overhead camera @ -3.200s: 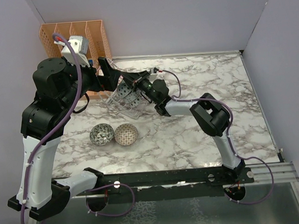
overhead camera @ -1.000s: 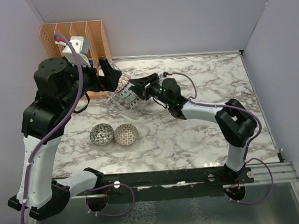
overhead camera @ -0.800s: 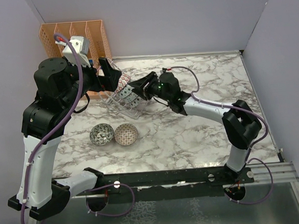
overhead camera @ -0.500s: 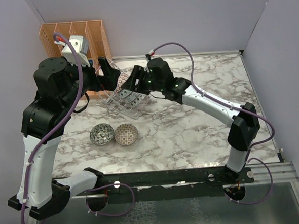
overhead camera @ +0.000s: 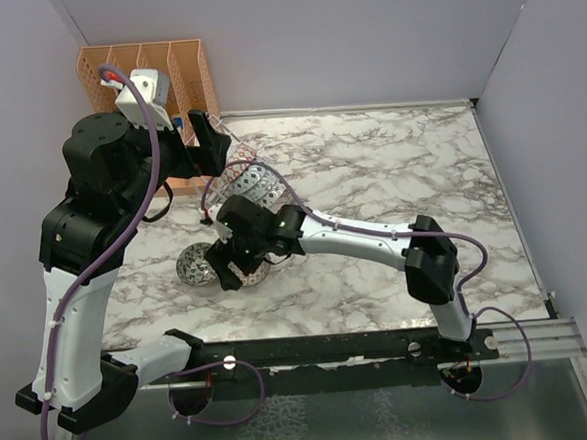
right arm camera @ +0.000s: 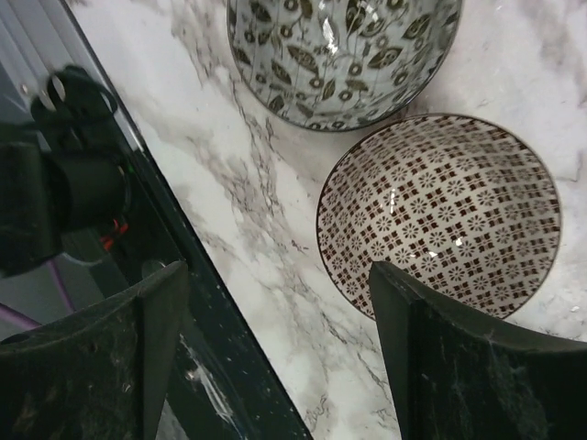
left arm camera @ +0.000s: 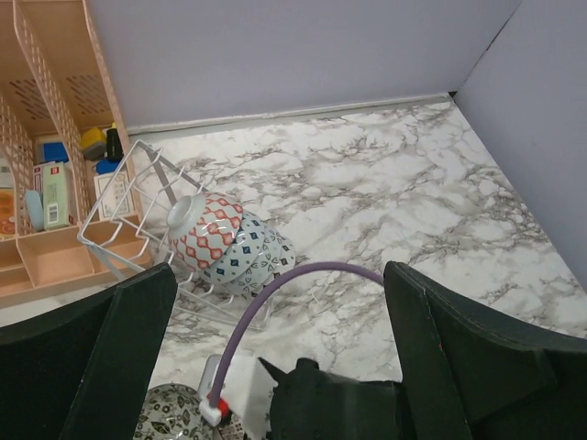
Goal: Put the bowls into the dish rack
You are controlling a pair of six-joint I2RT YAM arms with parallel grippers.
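Note:
The dish rack (overhead camera: 240,186) (left arm camera: 128,206) of thin bars stands at the back left, with a red-pink bowl (left arm camera: 204,240) and blue bowls (left arm camera: 246,261) on edge in it. On the marble near the front lie a grey-black bowl (overhead camera: 190,267) (right arm camera: 344,55) and a beige-brown bowl (right arm camera: 440,215). My right gripper (overhead camera: 233,268) (right arm camera: 275,270) hangs open over these two and holds nothing. Its right finger (right arm camera: 459,367) overlaps the brown bowl's near rim. In the top view it hides most of that bowl. My left gripper (overhead camera: 210,150) (left arm camera: 280,275) is open and empty, above the rack.
An orange perforated organiser (overhead camera: 145,74) (left arm camera: 46,137) with small items stands in the back left corner behind the rack. The table's dark front rail (right arm camera: 138,229) runs close to the two bowls. Grey walls close the table on three sides.
My right arm has swung from the rack down to the two bowls near the front left, and its jaws have opened wider. The left arm has hardly moved.

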